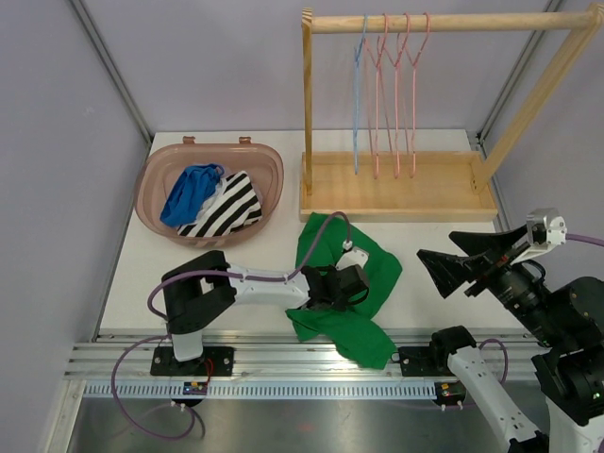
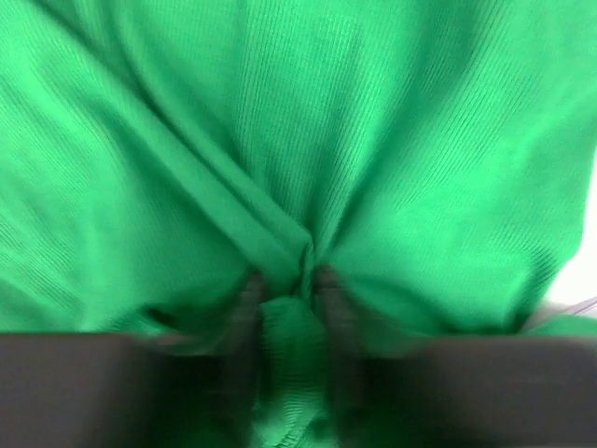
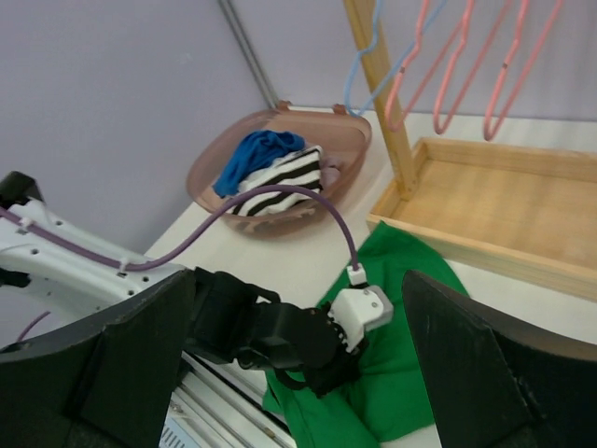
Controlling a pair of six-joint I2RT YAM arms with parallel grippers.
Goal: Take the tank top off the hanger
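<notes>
The green tank top point(image 1: 379, 269) lies crumpled on the white table, between the wooden rack and the front rail. My left gripper point(image 1: 352, 291) is down on its middle. In the left wrist view the fingers point(image 2: 250, 308) are shut on a bunched fold of the green tank top point(image 2: 373, 140), with the gripper point(image 2: 287, 285) blurred. No hanger shows in or beside the tank top. My right gripper point(image 1: 439, 247) hangs open above the table to the right of the tank top point(image 3: 415, 373), and this gripper point(image 3: 298, 280) holds nothing.
A wooden rack point(image 1: 396, 193) at the back carries one blue and three pink hangers point(image 1: 387, 94). A brown basket point(image 1: 151, 193) at the back left holds a blue cloth point(image 1: 192, 192) and a striped cloth point(image 1: 229, 209). A metal rail point(image 1: 283, 363) runs along the near edge.
</notes>
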